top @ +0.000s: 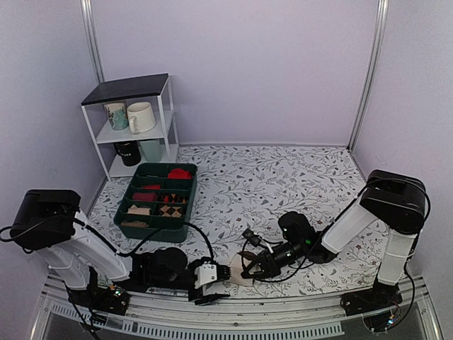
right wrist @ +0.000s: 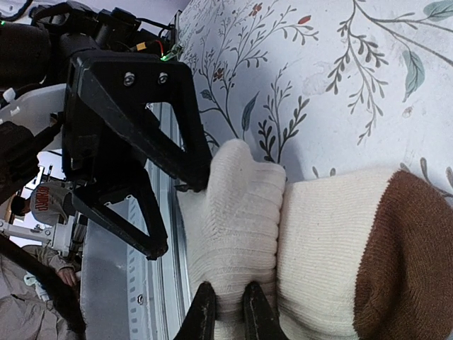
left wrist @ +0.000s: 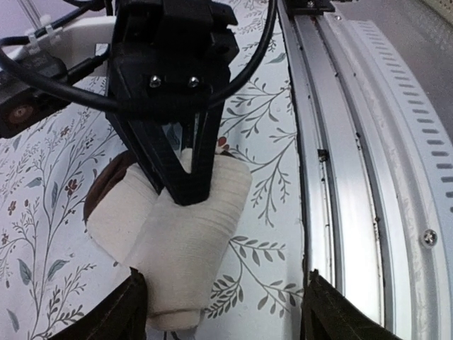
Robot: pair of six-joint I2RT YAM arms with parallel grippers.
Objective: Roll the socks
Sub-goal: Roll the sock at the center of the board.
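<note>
The socks (left wrist: 185, 244) lie as a cream bundle with a dark brown band (right wrist: 403, 262) on the flowered table near its front edge. My right gripper (right wrist: 231, 313) is shut, pinching a fold of the cream ribbed fabric; the left wrist view shows it from the front (left wrist: 185, 193), its tips pressed into the bundle. My left gripper (left wrist: 228, 313) is open, its jaws wide apart around the bundle's cuff end, which sits close to the left finger. From above, both grippers meet at the socks (top: 239, 276), the left gripper (top: 221, 273) beside the right gripper (top: 249, 267).
A green compartment bin (top: 124, 200) with rolled socks stands at the left, red ones (top: 180, 172) at its back. A white shelf (top: 168, 113) with mugs is behind it. The metal rail (left wrist: 368, 177) runs just beside the socks along the table's near edge.
</note>
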